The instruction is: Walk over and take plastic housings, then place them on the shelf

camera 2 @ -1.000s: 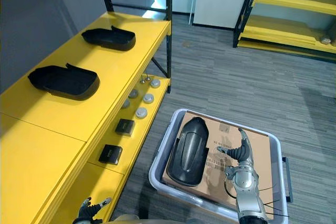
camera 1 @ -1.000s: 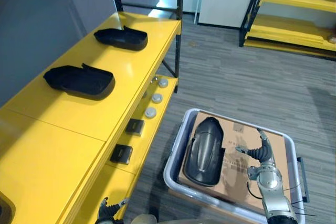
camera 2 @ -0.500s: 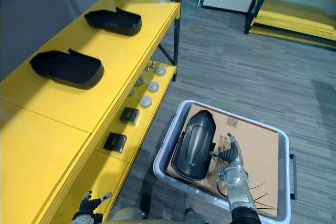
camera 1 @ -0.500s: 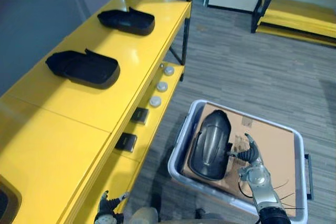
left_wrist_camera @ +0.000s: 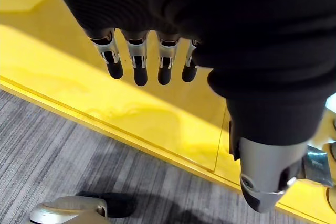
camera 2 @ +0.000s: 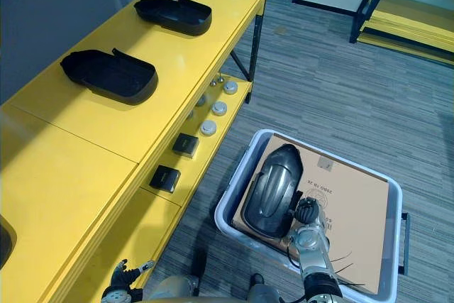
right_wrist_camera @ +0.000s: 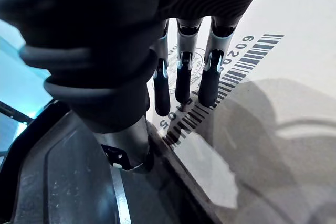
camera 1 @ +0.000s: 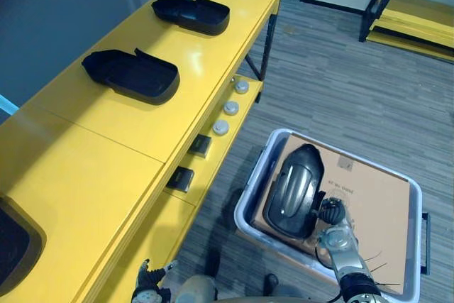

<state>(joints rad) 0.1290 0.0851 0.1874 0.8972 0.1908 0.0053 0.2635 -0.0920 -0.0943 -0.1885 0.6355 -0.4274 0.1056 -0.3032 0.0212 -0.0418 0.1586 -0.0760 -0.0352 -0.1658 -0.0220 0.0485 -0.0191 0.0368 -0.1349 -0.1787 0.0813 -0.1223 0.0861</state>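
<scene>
A dark glossy plastic housing (camera 1: 293, 189) lies on brown cardboard (camera 1: 369, 211) in a grey bin (camera 1: 246, 209) on the floor. My right hand (camera 1: 331, 213) is at the housing's right edge. In the right wrist view its thumb (right_wrist_camera: 126, 150) rests on the housing (right_wrist_camera: 52, 171) and its fingers (right_wrist_camera: 178, 80) curl down onto the cardboard (right_wrist_camera: 273, 51) just past the rim, closing on that edge. Two more black housings (camera 1: 131, 76) (camera 1: 191, 13) lie open side up on the yellow shelf top (camera 1: 106, 154). My left hand (camera 1: 146, 286) hangs open low beside the shelf, fingers (left_wrist_camera: 136, 61) straight.
Another dark part (camera 1: 14, 243) shows at the shelf's near left corner. White round knobs (camera 1: 232, 107) and small black boxes (camera 1: 201, 145) sit on the lower shelf. A second yellow rack (camera 1: 411, 26) stands at the far right across grey carpet.
The camera has moved, so the whole picture has shifted. My right hand went left across the cardboard to the housing's edge, and its fingers curled from straight. The left hand stays the same.
</scene>
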